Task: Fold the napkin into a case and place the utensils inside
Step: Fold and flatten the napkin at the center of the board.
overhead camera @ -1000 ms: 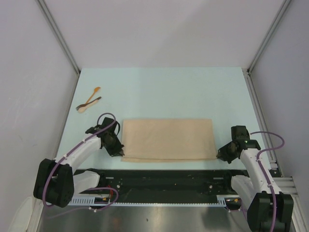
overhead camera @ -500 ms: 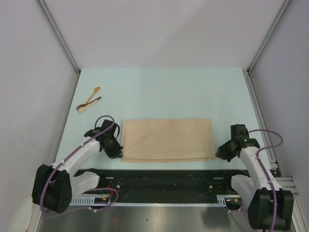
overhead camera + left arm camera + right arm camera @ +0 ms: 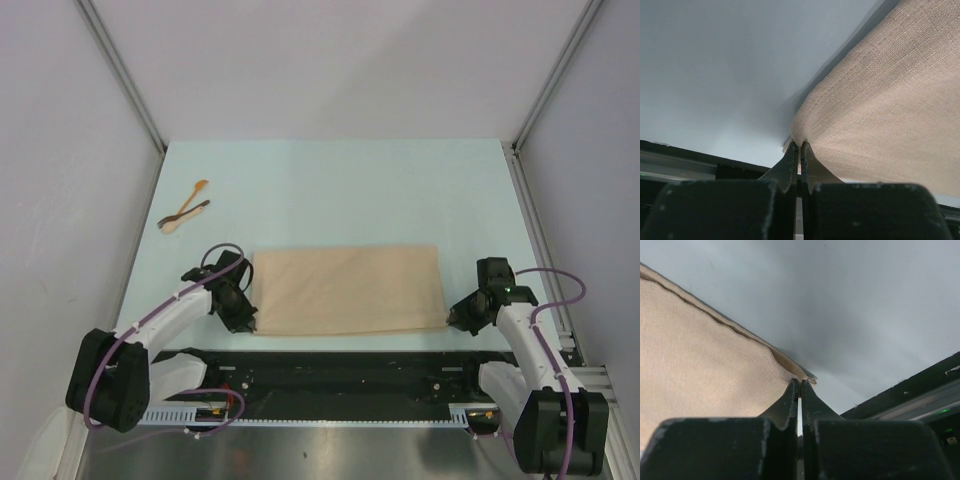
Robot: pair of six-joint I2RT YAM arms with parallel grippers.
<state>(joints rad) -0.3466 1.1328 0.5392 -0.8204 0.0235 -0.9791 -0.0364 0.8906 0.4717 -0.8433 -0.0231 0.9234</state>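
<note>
L claw (image 3: 800,145), R claw (image 3: 800,381) pinch napkin (image 3: 345,290) corners.

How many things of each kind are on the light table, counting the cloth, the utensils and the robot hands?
Beige-tan folded cloth napkin: 1
Slim wooden utensils: 3, one orange spoon, one light tan spoon and one darker brown piece
Black robot hands: 2, left hand and right hand, each shut on a napkin corner
Total: 6

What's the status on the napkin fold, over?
Left gripper shut on napkin, near left corner; right gripper shut on near right corner. Cloth flat, a doubled rectangle. Utensils far left, apart from it; nothing in the way.
</note>
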